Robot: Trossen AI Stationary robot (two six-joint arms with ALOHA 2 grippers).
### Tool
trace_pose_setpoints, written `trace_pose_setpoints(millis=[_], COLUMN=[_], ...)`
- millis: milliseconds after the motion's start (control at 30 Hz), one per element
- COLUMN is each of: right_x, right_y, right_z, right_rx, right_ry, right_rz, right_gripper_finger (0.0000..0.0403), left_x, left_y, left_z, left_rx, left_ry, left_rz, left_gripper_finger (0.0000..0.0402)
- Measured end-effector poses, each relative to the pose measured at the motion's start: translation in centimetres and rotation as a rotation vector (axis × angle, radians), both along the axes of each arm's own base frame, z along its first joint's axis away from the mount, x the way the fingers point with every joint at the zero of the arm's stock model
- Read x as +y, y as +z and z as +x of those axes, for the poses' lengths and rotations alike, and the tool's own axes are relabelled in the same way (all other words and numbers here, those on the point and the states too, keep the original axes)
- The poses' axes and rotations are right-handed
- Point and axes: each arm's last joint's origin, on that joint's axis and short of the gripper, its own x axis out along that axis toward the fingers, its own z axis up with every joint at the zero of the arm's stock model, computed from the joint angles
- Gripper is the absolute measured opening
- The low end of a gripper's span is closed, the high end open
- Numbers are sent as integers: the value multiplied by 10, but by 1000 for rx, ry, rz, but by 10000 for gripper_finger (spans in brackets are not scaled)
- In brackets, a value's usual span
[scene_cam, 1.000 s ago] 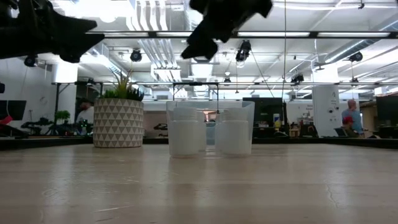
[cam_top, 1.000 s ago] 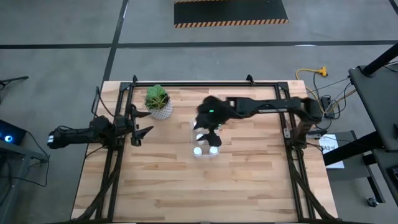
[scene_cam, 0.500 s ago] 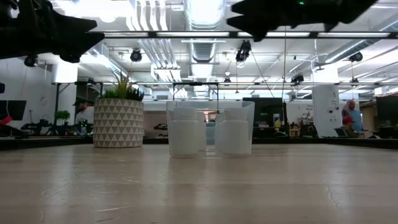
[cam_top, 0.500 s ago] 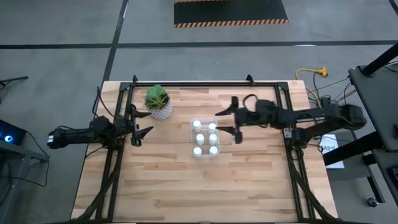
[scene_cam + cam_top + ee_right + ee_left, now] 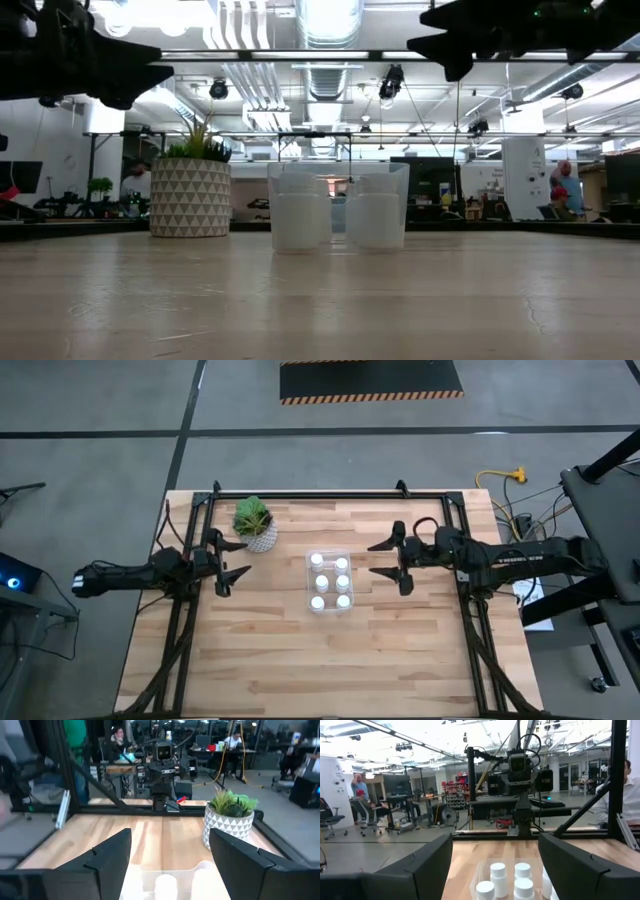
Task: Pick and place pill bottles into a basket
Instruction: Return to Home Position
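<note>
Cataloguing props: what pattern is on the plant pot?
White pot with grey triangles; low view shows it best.

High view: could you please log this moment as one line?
pill bottles: six in basket | left gripper: open, near plant | right gripper: open, empty, apart from basket

A potted plant (image 5: pixel 254 522) in a white patterned pot stands on the wooden counter (image 5: pixel 300 660), toward eleven o'clock from its middle.
</note>
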Motion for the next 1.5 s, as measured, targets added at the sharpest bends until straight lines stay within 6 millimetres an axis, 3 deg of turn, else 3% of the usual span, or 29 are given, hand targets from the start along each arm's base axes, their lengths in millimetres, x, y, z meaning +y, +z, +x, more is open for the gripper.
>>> trace_pose_setpoints(millis=[267,567,867,1100,1500], right_x=[2,7,11,14,13], right_y=[-3,-19,-32,-46,-82], right_z=[-21,-62,-97,-107,-107], right_rx=[-54,-377,-534,-434,-82], right_ry=[-2,11,27,72,23], right_rz=[28,21,-14,-10,-103], right_gripper_finger=[252,261,251,250,261], left_x=[0,0,0,0,0], left_y=[-3,-7,-11,-13,-15], left_z=[3,6,9,10,11], left_rx=[37,80,117,138,157], left_ry=[0,0,0,0,0], left_rz=[-1,-3,-4,-5,-5], left_gripper_finger=[276,276,276,276,276])
